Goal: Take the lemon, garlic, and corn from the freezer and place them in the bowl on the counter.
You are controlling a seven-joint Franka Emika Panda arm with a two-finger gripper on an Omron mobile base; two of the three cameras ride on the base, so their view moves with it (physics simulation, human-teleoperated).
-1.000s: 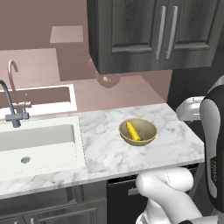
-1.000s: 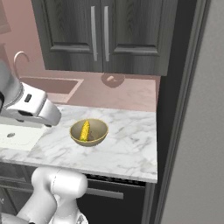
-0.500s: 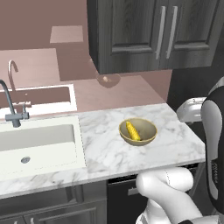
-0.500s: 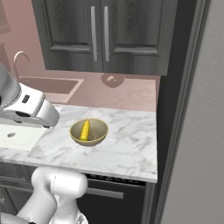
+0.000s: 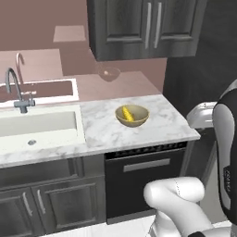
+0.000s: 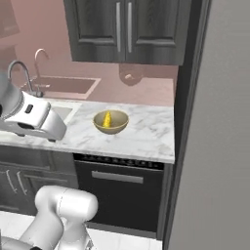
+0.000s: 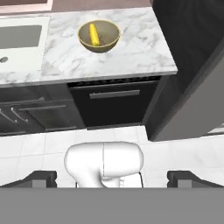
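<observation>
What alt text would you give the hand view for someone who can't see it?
Looking down from above, a tan bowl holding a yellow corn cob sits on the white marble counter, right of the white sink. The open gripper hangs over the tiled floor, with a dark dishwasher front below the counter.

Glossy white rounded arm (image 5: 178, 196) segments with smooth bulbous housings, a dark grey band along one upright link bearing small pale lettering, and two small dark squared fingertips (image 7: 41, 178) set wide apart.
</observation>
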